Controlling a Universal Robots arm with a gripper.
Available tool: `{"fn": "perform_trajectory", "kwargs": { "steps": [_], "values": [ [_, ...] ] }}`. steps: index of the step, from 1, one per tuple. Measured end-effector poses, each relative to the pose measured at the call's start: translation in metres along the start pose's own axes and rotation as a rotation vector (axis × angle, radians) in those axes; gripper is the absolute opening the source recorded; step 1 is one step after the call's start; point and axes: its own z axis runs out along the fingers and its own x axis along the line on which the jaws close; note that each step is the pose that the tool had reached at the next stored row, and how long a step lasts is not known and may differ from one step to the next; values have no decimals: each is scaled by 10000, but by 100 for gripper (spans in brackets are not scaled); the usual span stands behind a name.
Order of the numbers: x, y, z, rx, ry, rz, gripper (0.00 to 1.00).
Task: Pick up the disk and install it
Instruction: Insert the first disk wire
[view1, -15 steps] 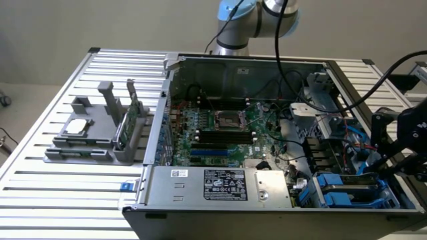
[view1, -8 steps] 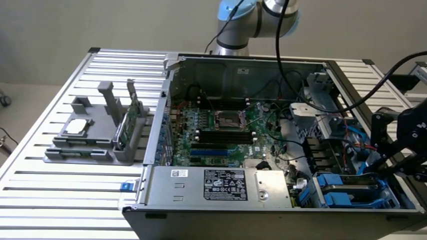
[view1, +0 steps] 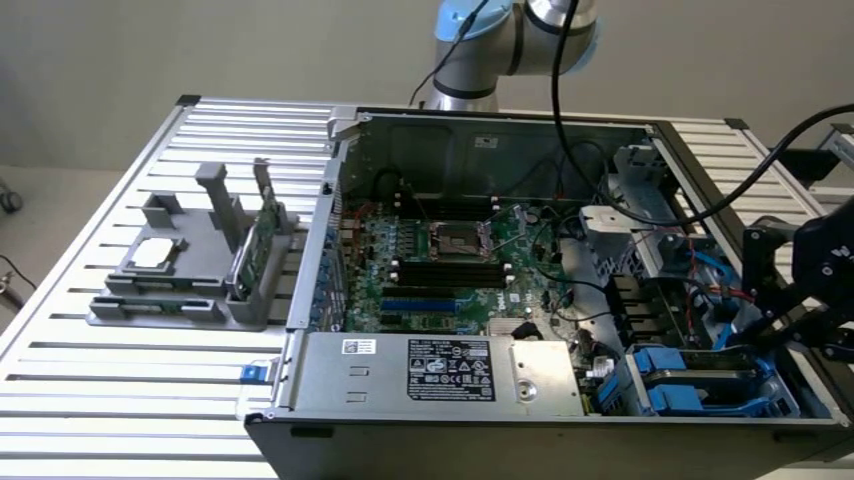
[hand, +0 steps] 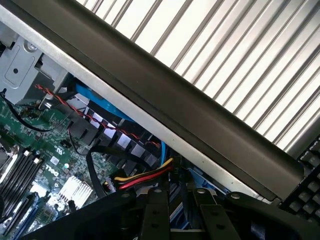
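disk: silver-grey drive (view1: 701, 380) edged by a blue carrier frame, lying flat in the drive bay at the near corner of the computer case, on the exterior view's right
bay neighbours: blue plastic carrier parts on both sides of the disk; blue data cables (view1: 721, 272) run down toward the bay from behind
gripper: black, (view1: 774, 335) leaning in over the case's side wall on the exterior view's right, its tip just above the disk's outer blue edge; whether it touches that edge cannot be told
gripper state: part open; cannot tell whether it is clamped on anything
wrist view: gripper (hand: 181, 205) low over the case interior, with a yellow, red and black wire bundle (hand: 145, 177) just ahead of it and a twisted red-and-black wire pair (hand: 75, 107) further in
computer case: (view1: 334, 200) open on top, resting on a slatted aluminium table (view1: 160, 400)
motherboard: green, (view1: 400, 250) with a cpu socket (view1: 451, 240) near its middle
power supply: grey box (view1: 441, 370) with a black-and-white label, along the near side of the case, beside the drive bay
fixture: grey holder (view1: 180, 285) on the table, close beside the case on the exterior view's left, carrying a small square silver chip (view1: 154, 253) and an upright green circuit card (view1: 260, 250)
robot arm: blue-and-silver joint (view1: 501, 40) behind the case
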Motion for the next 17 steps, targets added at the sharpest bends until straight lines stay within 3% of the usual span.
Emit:
{"fn": "perform_trajectory", "kwargs": {
  "steps": [1,7,17],
  "values": [
    [0,0,1,-6,2,23,17],
    [0,0,0,-20,11,111,17],
    [19,-55,-132,-54,45,245,17]
  ]
}}
